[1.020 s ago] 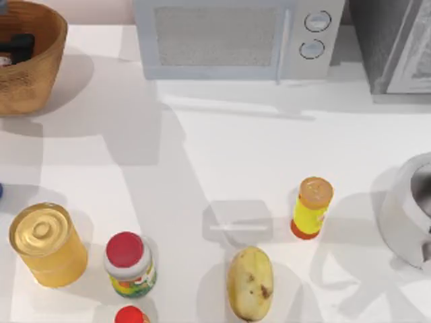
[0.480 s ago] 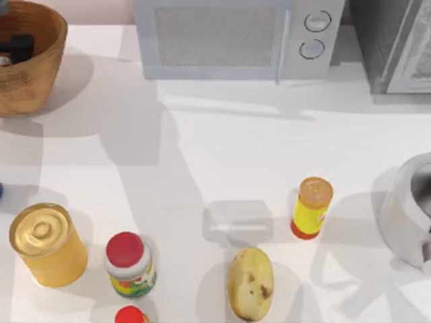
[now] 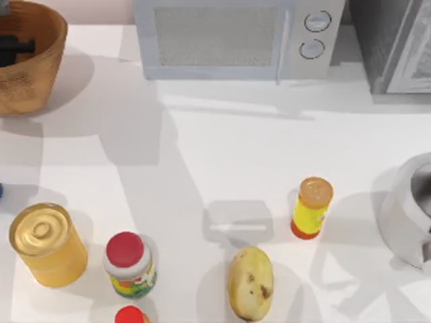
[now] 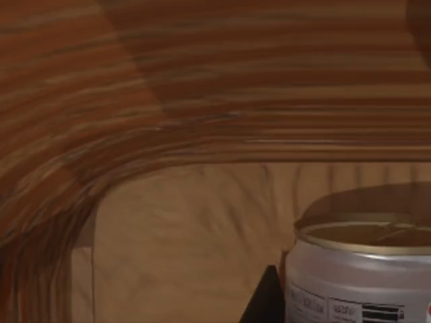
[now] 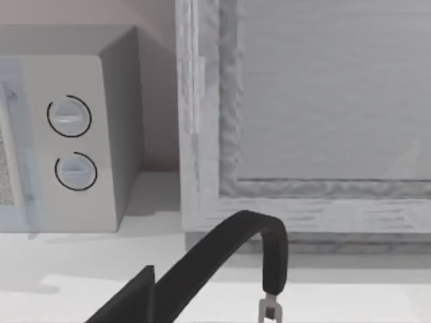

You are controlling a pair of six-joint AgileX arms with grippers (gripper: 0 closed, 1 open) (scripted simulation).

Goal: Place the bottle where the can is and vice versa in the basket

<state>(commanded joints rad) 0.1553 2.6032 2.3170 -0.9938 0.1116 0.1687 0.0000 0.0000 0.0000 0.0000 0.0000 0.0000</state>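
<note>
Top view: basket [image 3: 40, 74] sitting at the counter's far left corner, left end effector [image 3: 15, 48] reaching inside it; can't tell its opening or any hold.

Left wrist view: can [image 4: 360, 272] standing on the basket floor, close by. Probably the reach-for-first-item step; next calls for closing on it squarely.

Right wrist view: right end effector [image 5: 269, 306] idling near the microwave [image 5: 67, 138], state unclear.

Top view looks down at an angle; left wrist view sits close inside the basket [image 4: 135, 101].
</note>
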